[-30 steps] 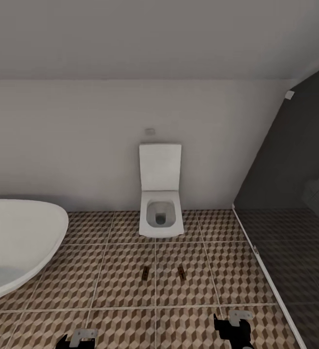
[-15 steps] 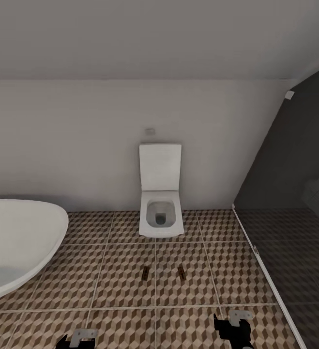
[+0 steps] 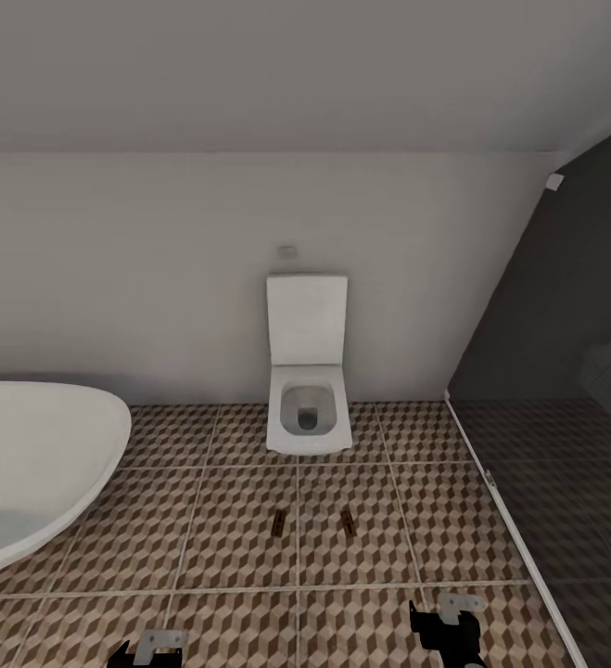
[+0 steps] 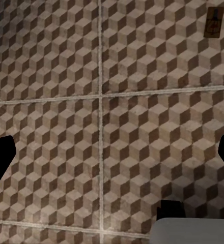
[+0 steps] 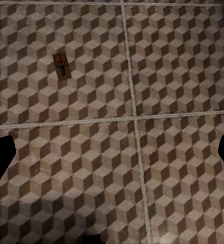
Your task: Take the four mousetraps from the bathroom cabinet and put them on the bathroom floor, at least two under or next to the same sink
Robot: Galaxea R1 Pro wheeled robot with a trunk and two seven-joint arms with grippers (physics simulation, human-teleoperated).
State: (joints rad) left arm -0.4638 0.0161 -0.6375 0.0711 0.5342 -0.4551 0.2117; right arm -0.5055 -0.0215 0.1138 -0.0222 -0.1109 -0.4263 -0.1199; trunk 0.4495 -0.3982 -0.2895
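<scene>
We see two mousetraps [image 3: 279, 523] [image 3: 347, 522] lying on the bathroom floor [image 3: 231, 547] in front of the toilet [image 3: 309, 408], long sides pointing toward it, nearer our right gripper [image 3: 446, 620] than our left gripper [image 3: 147, 648], and both grippers seem spread wide and empty.

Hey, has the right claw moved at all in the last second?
No. In the head view the right claw sits at the same spot beside the grout line, and the toilet hasn't shifted either.
</scene>
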